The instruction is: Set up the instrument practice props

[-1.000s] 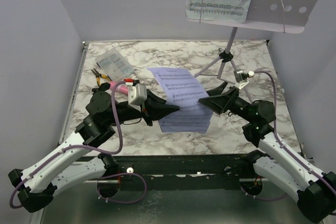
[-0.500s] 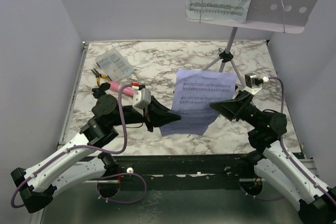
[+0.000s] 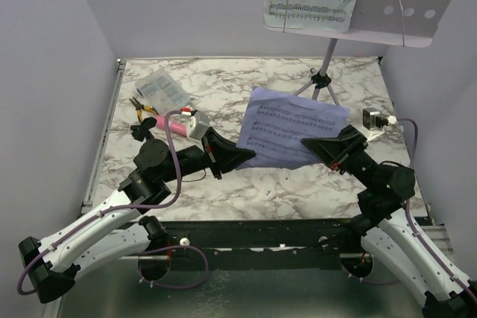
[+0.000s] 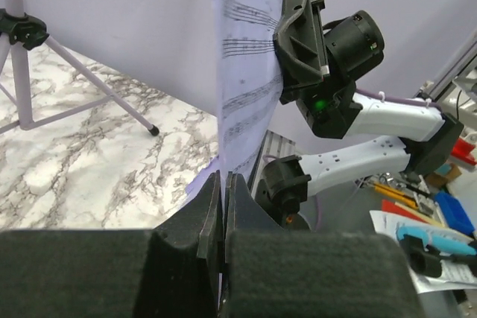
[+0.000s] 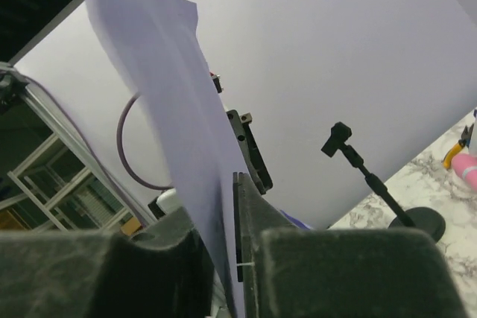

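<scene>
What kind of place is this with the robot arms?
Probably a robot lab's test booth: white-and-black robot arms bolted to the edge of a marble-patterned tabletop, plain pale walls boxing it in, and a lavender perforated music stand as a prop.

**What Sits on the Marble Table**

The table [image 3: 223, 94] has a flat top that looks like white marble with grey swirls. On the far left side lies a clear plastic box with little compartments [image 3: 162, 90]. Just beside it lie pliers with orange handles [image 3: 143, 109]. A pink microphone [image 3: 165, 122] lies flat next to the pliers. A small black stand with a round base [image 5: 417, 223] stands upright near them. On the right side, a thin silver tripod [image 3: 322, 80] rests its spread legs on the top.
</scene>
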